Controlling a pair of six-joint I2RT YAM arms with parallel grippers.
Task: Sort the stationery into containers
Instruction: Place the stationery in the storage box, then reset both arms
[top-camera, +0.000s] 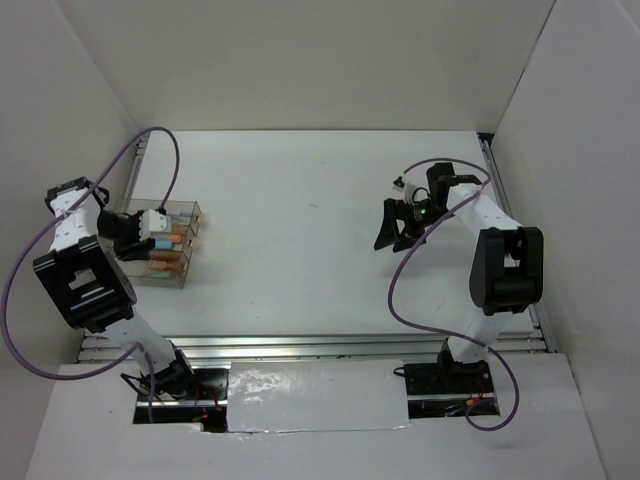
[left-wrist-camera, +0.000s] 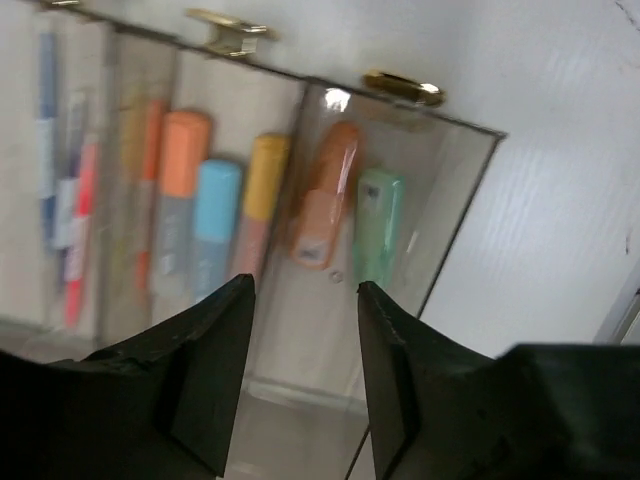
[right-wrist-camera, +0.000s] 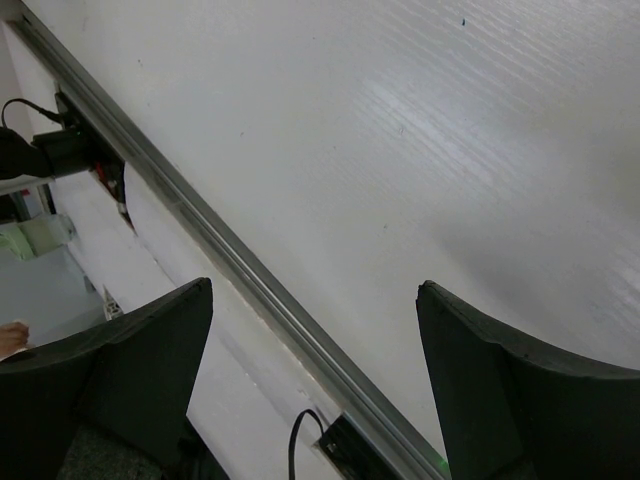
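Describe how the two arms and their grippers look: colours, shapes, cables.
Both the left arm and right arm combine boxy black joint housings with white links. A purple cable loops off each. The left gripper and right gripper have matte black wedge-shaped fingers. A green light shows at the right wrist.

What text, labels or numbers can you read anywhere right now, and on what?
None can be read.
Orange marker in the clear container: it has a pale label patch, too blurred to read.
Top view: the markers are too small to show any print.
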